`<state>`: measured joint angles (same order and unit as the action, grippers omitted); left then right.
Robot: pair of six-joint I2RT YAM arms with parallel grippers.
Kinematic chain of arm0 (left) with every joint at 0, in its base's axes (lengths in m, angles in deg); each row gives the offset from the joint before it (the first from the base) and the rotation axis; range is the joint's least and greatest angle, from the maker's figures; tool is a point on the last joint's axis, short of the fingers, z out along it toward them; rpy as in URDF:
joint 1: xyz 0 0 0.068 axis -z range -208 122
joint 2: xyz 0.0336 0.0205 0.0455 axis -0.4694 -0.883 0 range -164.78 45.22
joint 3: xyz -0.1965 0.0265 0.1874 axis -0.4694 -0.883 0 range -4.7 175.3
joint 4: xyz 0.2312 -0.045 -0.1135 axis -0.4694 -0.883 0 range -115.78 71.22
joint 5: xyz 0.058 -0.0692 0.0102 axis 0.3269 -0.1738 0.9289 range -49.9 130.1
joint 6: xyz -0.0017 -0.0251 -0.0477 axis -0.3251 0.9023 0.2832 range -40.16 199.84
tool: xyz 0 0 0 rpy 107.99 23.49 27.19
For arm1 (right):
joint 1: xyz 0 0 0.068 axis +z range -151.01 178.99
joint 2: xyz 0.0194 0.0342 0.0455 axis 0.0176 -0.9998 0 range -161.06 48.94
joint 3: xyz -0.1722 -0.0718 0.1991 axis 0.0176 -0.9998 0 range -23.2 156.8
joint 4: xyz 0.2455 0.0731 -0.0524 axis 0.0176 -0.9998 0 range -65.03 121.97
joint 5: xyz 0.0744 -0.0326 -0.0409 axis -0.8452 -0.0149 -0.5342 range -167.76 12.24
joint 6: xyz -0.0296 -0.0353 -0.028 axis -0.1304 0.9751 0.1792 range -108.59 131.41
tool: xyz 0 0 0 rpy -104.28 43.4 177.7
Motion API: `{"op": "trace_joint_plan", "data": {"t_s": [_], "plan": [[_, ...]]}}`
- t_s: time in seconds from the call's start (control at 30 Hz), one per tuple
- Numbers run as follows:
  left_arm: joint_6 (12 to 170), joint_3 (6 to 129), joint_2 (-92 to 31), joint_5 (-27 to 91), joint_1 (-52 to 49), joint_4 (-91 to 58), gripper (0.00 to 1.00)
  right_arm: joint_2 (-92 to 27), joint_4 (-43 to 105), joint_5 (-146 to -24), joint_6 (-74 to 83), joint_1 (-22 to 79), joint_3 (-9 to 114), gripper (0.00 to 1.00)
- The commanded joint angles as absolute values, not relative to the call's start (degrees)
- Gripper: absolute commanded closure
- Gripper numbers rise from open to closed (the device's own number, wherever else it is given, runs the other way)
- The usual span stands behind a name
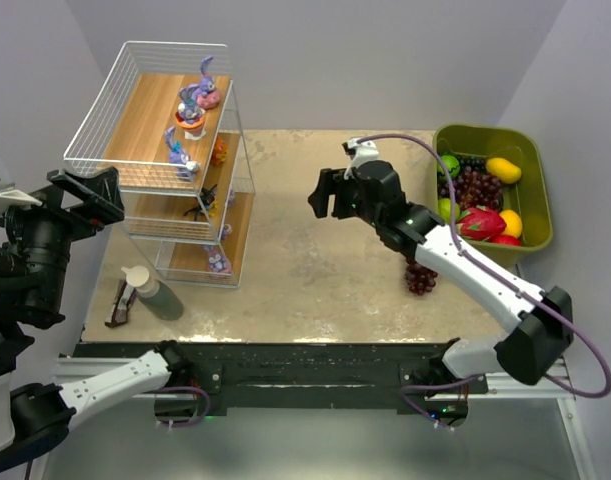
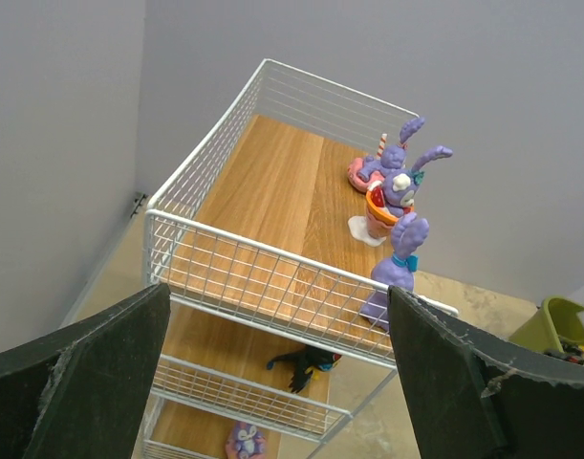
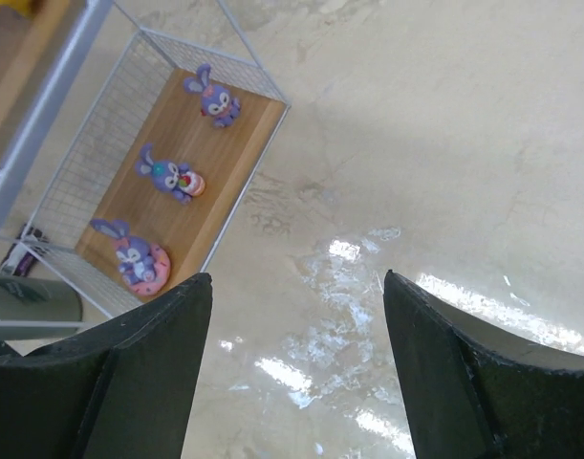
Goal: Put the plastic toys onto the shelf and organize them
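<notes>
The shelf (image 1: 145,120) stands at the table's far left, white wire with wooden boards. Three purple bunny toys (image 1: 190,112) line its top tier. An orange toy (image 1: 220,150) and a black insect-like toy (image 1: 205,203) sit lower, and another bunny (image 1: 218,262) is on the bottom tier. My left gripper (image 1: 85,190) hovers left of the shelf, open and empty; its wrist view looks over the top-tier bunnies (image 2: 392,201) and the black toy (image 2: 306,363). My right gripper (image 1: 330,195) hangs open over the bare table, right of the shelf. Its wrist view shows three bunnies (image 3: 172,177) on the bottom board (image 3: 236,143).
An olive-green bin (image 1: 533,150) of colourful fruit stands at the far right. A dark grape bunch (image 1: 420,277) lies on the table beside my right arm. A green bottle with a white cap (image 1: 153,290) and a small dark object (image 1: 120,303) sit at the near left.
</notes>
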<state>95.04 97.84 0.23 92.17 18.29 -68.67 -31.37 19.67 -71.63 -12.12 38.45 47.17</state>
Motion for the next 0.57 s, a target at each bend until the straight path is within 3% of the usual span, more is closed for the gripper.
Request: {"op": "trace_joint_plan", "data": {"t_s": [0.0,0.53], "plan": [[92.9,99.4,-0.5,93.1,18.8,-67.9,0.0,-25.5,16.9,-69.4,-13.1,38.7,45.4,0.24],[93.4,98.8,1.7,90.1,18.8,-68.1,0.0,-17.1,14.6,-69.7,-16.1,38.6,42.5,0.23]]}}
